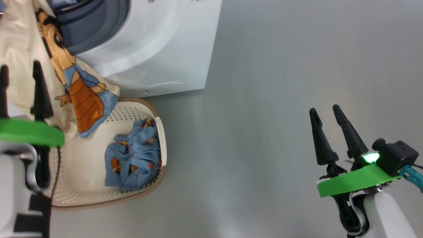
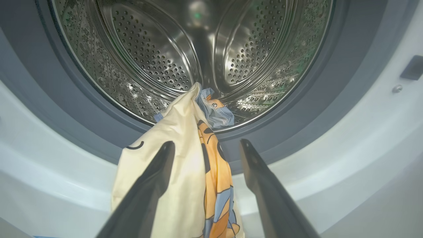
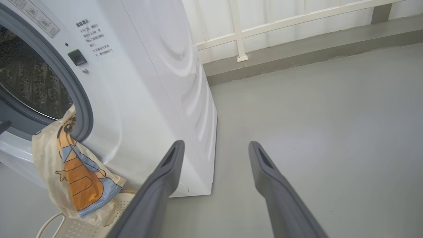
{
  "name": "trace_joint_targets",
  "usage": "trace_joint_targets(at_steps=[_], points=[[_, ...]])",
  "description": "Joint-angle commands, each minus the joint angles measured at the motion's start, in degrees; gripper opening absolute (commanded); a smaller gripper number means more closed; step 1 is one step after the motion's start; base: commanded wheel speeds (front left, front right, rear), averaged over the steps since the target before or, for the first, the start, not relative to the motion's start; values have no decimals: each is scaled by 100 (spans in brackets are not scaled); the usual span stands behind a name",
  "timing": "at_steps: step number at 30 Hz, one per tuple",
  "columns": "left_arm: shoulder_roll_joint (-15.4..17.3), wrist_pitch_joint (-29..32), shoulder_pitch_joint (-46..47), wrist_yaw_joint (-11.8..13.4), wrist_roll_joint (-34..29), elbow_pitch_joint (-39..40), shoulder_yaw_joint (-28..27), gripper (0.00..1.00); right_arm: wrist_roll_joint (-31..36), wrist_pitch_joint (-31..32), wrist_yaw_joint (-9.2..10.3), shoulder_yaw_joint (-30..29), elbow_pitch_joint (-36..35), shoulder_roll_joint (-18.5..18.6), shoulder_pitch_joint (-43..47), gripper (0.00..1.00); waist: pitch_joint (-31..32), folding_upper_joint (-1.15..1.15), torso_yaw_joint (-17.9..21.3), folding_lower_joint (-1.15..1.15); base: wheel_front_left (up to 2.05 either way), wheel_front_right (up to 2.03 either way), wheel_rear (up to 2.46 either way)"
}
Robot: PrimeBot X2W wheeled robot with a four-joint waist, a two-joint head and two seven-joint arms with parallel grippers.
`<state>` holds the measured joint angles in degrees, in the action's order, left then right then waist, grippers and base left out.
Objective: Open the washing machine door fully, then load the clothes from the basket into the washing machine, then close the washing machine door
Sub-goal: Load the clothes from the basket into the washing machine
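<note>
The washing machine [image 1: 158, 43] stands at the upper left with its drum [image 2: 148, 49] exposed; its door is out of view. A cream-white garment [image 1: 19, 39] printed with an orange and blue figure hangs from the drum's lip [image 2: 178, 132] over the grey gasket, down toward the basket [image 1: 86, 172]. Some blue fabric [image 2: 218, 112] lies just inside the drum. Crumpled light-blue clothes [image 1: 132, 158] sit in the basket. My left gripper [image 1: 19, 66] is open in front of the hanging garment [image 3: 46, 155], fingers spread [image 2: 207, 142]. My right gripper [image 1: 325, 109] is open over bare floor [image 3: 215, 142].
The basket sits on the grey floor right against the machine's front, its corner showing in the right wrist view [image 3: 66, 228]. To the machine's right stretches open grey floor [image 1: 281, 99]. A white railing [image 3: 238, 33] and a low grey kerb run along the far wall.
</note>
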<state>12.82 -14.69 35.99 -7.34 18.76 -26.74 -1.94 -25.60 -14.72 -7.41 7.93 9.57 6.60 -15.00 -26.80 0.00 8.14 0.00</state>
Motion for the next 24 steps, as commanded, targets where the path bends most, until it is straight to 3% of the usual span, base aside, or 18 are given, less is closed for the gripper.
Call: trace_joint_targets(at_steps=[1,24], points=[[165,-30,-427,-14,33,424,-173,100,39,-28,-8,79,-130,68,198,100,95,0,-69,0,0,0,0],[-287,-30,-2386,-14,-102,1566,-657,100,18,-28,-8,-42,-96,197,440,100,411,0,-286,0,0,0,0]])
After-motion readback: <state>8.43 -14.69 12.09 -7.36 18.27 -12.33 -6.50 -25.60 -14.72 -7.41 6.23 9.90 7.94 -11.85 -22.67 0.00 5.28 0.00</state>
